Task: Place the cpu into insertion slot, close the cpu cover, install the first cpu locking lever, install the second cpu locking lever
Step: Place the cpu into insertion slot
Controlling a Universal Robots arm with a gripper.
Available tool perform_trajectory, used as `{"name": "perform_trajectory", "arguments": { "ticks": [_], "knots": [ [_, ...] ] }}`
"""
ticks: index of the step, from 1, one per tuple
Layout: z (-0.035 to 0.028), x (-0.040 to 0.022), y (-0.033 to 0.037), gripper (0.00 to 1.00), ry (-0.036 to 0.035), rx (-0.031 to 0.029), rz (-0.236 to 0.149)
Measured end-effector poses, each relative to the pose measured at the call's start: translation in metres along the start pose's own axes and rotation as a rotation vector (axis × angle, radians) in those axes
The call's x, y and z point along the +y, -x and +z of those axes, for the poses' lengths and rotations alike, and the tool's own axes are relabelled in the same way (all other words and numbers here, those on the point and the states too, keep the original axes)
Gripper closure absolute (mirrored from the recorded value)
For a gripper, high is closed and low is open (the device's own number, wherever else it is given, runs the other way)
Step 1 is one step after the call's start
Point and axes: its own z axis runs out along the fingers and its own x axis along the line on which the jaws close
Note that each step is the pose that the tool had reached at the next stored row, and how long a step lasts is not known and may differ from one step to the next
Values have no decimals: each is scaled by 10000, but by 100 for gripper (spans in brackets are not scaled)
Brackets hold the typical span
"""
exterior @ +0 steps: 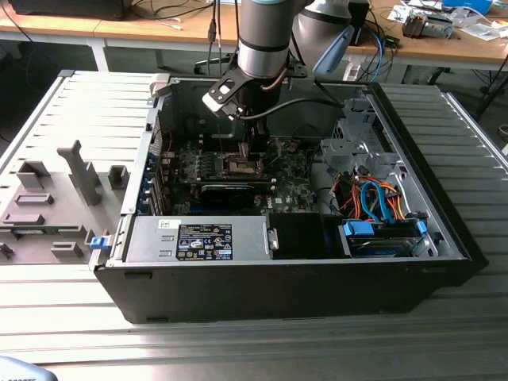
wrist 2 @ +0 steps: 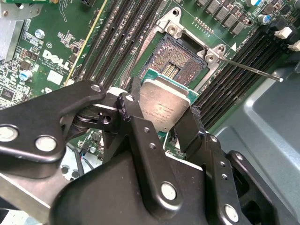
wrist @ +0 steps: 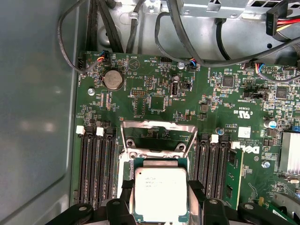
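The gripper pinches the cpu; the bare insertion slot lies just beyond it, cpu cover seemingly open, nothing seated.

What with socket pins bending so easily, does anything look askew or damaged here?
Nothing stands out. The cpu sits squarely between the jaws, close to the open insertion slot, whose pin field looks even; the cpu cover stands raised.

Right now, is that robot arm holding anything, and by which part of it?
Yes: the end effector grips the cpu by two opposite edges, its metal top showing, not yet in the insertion slot.
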Motion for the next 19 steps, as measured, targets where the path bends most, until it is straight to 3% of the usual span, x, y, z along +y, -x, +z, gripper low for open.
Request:
{"name": "perform_trajectory", "arguments": {
  "ticks": [16, 19],
  "knots": [
    [20, 0, 0, 45, 1, -3, 0],
    [32, -29, -2, 45, 0, -4, 0]
  ]
}}
